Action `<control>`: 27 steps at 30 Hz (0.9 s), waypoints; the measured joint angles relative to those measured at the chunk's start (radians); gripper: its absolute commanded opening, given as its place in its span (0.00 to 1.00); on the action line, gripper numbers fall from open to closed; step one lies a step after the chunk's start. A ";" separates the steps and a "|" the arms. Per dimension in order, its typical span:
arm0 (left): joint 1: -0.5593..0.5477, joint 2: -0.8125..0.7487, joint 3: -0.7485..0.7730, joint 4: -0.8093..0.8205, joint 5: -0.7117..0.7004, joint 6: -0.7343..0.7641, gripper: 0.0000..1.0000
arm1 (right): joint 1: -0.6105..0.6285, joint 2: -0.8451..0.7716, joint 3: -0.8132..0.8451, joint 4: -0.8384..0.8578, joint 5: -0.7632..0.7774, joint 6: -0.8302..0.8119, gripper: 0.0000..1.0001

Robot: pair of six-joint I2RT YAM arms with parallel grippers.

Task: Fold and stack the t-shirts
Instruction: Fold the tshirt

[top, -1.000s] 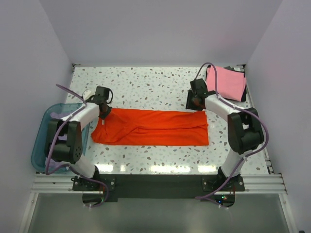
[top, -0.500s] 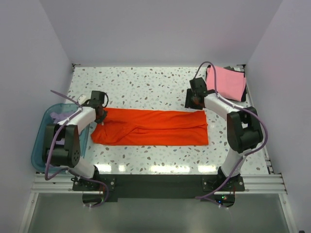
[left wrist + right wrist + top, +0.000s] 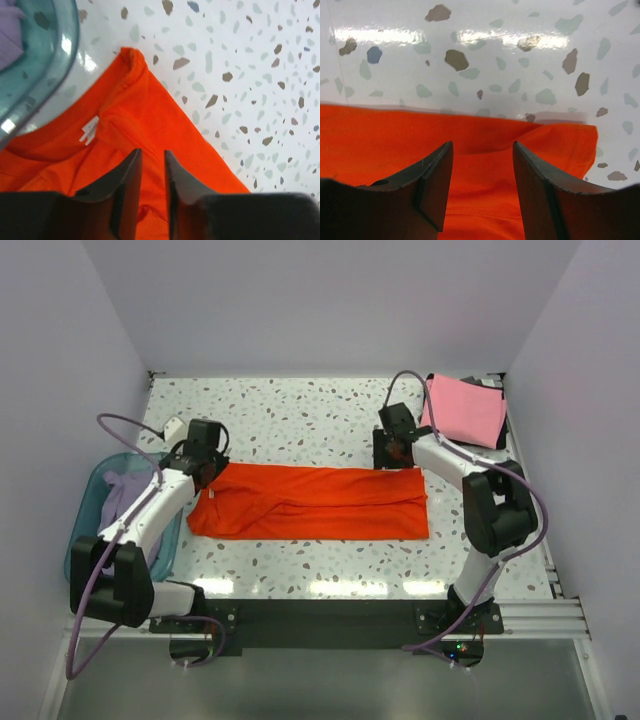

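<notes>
The orange-red t-shirt [image 3: 310, 502] lies folded into a long flat strip across the middle of the table. My left gripper [image 3: 205, 472] hovers over its left collar end [image 3: 125, 95], jaws a narrow gap apart with flat cloth showing between them [image 3: 152, 152]. My right gripper [image 3: 392, 454] is open over the shirt's far right corner [image 3: 570, 140], fingers spread wide [image 3: 482, 144] and holding nothing. The pink t-shirt [image 3: 465, 410] lies folded at the back right. The lavender t-shirt [image 3: 125, 490] sits crumpled in the teal basin [image 3: 85, 540].
The teal basin's rim [image 3: 50, 75] is close to the shirt's collar at the table's left edge. White walls enclose the speckled table [image 3: 300, 420] on three sides.
The left arm has swung its elbow outward over the basin and the gripper has shifted slightly back. The right gripper has barely moved. The orange-red shirt has not moved.
</notes>
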 measured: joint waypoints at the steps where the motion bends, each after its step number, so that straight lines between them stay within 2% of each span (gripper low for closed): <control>1: -0.022 0.006 0.000 -0.004 -0.001 -0.011 0.23 | 0.015 0.001 0.000 -0.005 0.004 -0.005 0.55; 4: -0.068 0.065 -0.014 -0.011 0.002 -0.055 0.17 | 0.053 0.011 -0.003 -0.011 0.021 -0.011 0.54; 9: -0.075 0.230 -0.032 -0.015 0.003 -0.117 0.16 | 0.067 0.044 -0.020 -0.029 0.063 0.003 0.54; 13: -0.075 0.391 0.068 -0.034 -0.006 -0.130 0.16 | 0.061 0.051 -0.062 -0.023 0.073 0.045 0.54; 19: -0.068 0.627 0.355 -0.019 -0.008 -0.074 0.12 | 0.061 -0.082 -0.249 0.076 0.010 0.133 0.54; 23: -0.065 0.845 0.669 -0.009 0.023 0.034 0.13 | 0.087 -0.232 -0.423 0.166 -0.065 0.239 0.54; 25: -0.066 0.941 0.806 0.026 0.052 0.095 0.17 | 0.144 -0.295 -0.498 0.215 -0.082 0.323 0.54; 27: -0.068 1.041 0.961 0.044 0.095 0.170 0.32 | 0.246 -0.330 -0.544 0.265 -0.087 0.417 0.54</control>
